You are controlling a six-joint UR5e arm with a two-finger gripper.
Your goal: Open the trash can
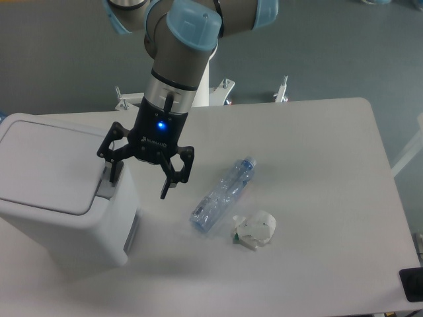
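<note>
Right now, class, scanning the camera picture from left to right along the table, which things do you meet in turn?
Trash can → gripper → plastic bottle → crumpled paper → dark object at the right edge.
</note>
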